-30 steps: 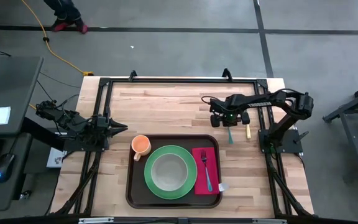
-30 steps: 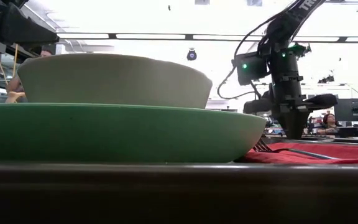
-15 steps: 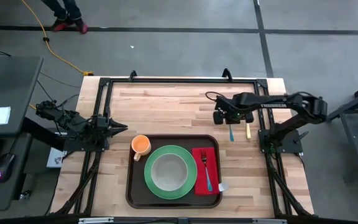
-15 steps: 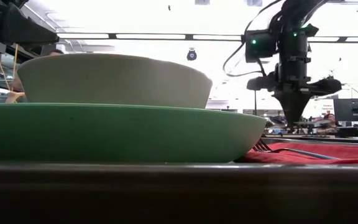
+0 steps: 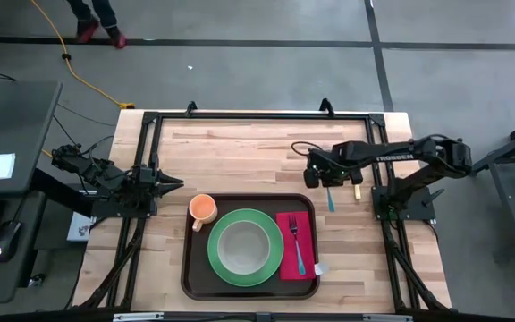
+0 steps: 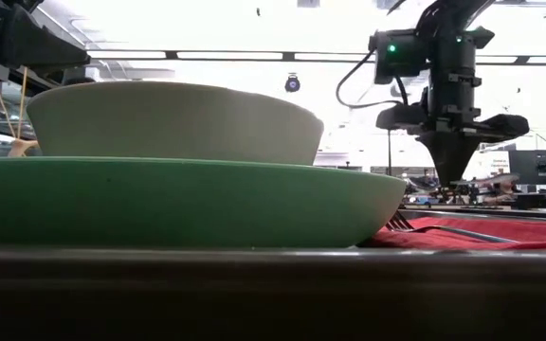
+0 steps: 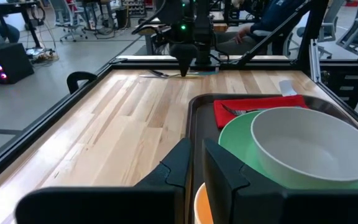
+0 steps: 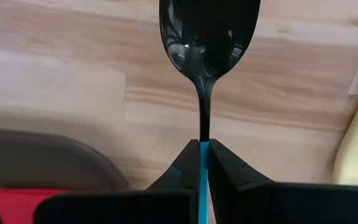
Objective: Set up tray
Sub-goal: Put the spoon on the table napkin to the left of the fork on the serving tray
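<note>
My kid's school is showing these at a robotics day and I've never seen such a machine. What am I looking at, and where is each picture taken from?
These are two robot arms at a wooden table. One camera looks straight down, one sits at table height, and one rides on each wrist.

On the table lies a dark brown tray holding a green plate with a pale bowl, an orange cup, and a red napkin with a fork on it.

The right gripper is beyond the tray, shut on the blue handle of a spoon; its wrist camera shows the spoon's bowl up close. A yellowish utensil lies beside it. The left gripper waits at the table's left edge, shut on nothing.
</note>
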